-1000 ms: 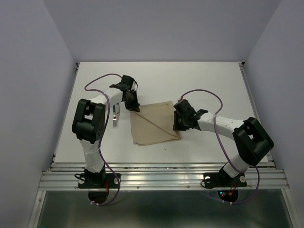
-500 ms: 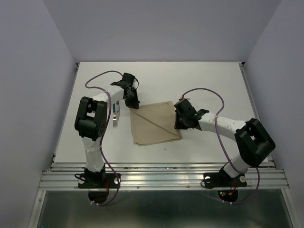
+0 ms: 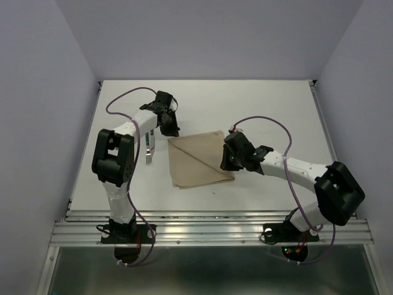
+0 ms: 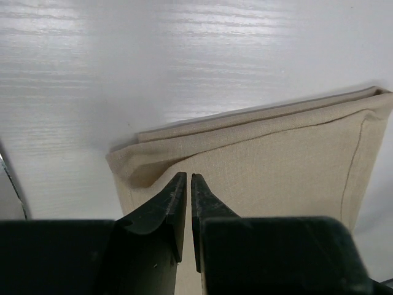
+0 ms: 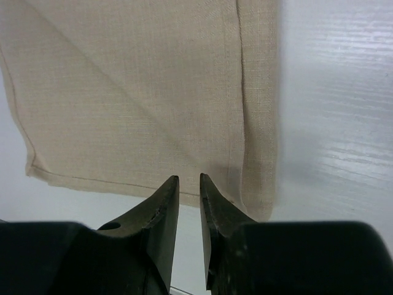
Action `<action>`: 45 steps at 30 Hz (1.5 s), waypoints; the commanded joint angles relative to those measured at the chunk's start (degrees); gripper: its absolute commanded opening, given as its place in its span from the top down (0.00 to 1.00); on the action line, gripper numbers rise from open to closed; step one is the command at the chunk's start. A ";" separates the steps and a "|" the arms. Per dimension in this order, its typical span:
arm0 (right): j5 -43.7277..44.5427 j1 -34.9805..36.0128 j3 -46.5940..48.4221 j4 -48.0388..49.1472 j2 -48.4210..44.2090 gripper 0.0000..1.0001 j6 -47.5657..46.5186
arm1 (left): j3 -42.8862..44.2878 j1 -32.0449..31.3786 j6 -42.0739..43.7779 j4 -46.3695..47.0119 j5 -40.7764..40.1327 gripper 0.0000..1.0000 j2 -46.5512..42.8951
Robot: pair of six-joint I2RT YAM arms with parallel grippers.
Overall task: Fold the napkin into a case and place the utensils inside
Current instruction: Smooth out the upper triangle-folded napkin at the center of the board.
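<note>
Folded beige-tan cloth napkin (image 3: 198, 161) flat on white desk (image 3: 276, 110); left gripper (image 4: 187, 179), right gripper (image 5: 188, 179) almost closed near its corners, holding nothing.

White arms (image 3: 288, 167) carry black joints (image 3: 113, 157) and purple cables (image 3: 264, 117).

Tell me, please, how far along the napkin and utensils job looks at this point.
Done: the napkin lies folded into layers with a diagonal crease, but wide rather than narrow. In hand: the left claw is at its far-left corner and the right claw at its right edge, both nearly shut with nothing visibly gripped. Left: finishing the folds and putting the utensils, lying left of the napkin, inside.
</note>
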 commanded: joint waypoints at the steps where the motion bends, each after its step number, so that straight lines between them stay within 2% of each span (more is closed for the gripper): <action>1: 1.00 0.43 -1.35 1.60 3.01 0.74 1.99 | -1.84 0.06 0.04 -0.34 -0.40 0.81 -5.99; 7: 7.34 0.43 -0.82 1.51 6.97 0.75 2.08 | -3.95 0.06 0.21 -0.33 -0.40 0.81 -7.66; 17: 7.69 0.43 -0.38 1.78 5.48 0.76 1.47 | -7.21 0.06 0.04 1.16 0.21 0.81 -6.44; 36: 8.31 0.43 0.94 0.55 3.90 0.77 1.47 | 2.19 0.15 1.44 -0.07 -0.05 0.81 3.05; 45: 11.38 0.43 3.74 0.37 4.77 0.75 -0.81 | 1.50 0.85 1.97 0.19 -2.07 0.81 0.34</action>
